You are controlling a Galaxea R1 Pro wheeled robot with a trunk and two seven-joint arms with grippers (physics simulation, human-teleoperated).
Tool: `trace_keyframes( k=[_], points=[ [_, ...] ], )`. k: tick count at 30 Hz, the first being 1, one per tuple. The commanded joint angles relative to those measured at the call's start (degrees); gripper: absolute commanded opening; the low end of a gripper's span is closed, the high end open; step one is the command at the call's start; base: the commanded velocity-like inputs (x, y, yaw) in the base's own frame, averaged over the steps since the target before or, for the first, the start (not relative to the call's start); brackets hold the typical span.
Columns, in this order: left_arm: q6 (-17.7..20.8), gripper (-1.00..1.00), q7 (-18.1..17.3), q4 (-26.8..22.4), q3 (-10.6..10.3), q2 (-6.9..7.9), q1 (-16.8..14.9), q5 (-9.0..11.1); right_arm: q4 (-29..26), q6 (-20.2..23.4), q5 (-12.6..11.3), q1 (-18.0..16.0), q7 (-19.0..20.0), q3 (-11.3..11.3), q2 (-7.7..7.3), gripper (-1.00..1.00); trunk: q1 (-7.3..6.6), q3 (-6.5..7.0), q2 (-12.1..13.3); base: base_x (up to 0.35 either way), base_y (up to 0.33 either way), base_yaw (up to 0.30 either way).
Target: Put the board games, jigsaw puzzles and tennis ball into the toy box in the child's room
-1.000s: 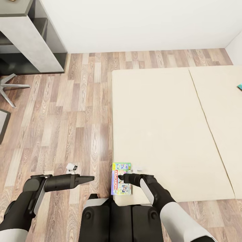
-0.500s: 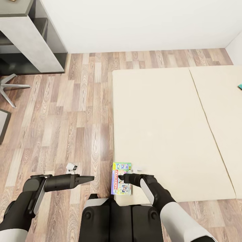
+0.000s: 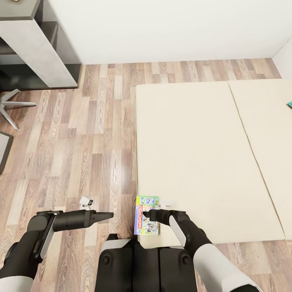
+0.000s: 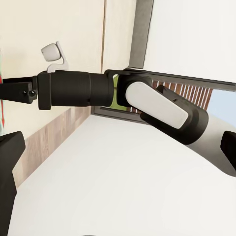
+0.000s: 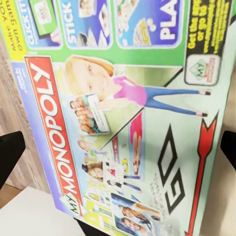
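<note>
Monopoly board game lies flat at the bed's near corner, so the right gripper hangs over it, fingers spread either side ready to clamp, while the left gripper, its spread unclear, waits over the floor
</note>
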Motion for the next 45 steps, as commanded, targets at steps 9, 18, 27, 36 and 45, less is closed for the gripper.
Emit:
trace_keyframes(
  k=[9,18,27,36,45],
  points=[
    [0.61,1.0,-0.22,-0.01,0.02,0.1,-0.01,-0.04,-0.13,0.27,-0.11,-0.01,0.02,0.11,0.05,1.0,0.03,-0.06,-0.08,0.0,0.061,0.0],
    [0.61,1.0,-0.22,-0.01,-0.01,0.11,-0.01,-0.04,-0.16,0.34,-0.11,-0.01,0.02,0.04,0.04,1.0,0.03,-0.06,-0.08,0.0,0.002,0.0],
    [0.61,1.0,-0.22,-0.01,0.0,0.11,-0.01,-0.04,-0.16,0.28,-0.11,-0.01,0.02,0.04,0.04,1.0,0.03,-0.06,-0.08,0.0,0.0,0.0],
    [0.61,1.0,-0.22,-0.01,0.0,0.11,-0.01,-0.04,-0.16,0.27,-0.11,-0.01,0.02,0.04,0.04,1.0,0.03,-0.06,-0.08,0.0,0.011,0.0],
    [0.61,1.0,-0.22,-0.01,-0.01,0.11,-0.01,-0.04,-0.16,0.27,-0.11,-0.01,0.02,0.04,0.04,1.0,0.03,-0.06,-0.08,0.0,0.036,0.0]
  ],
)
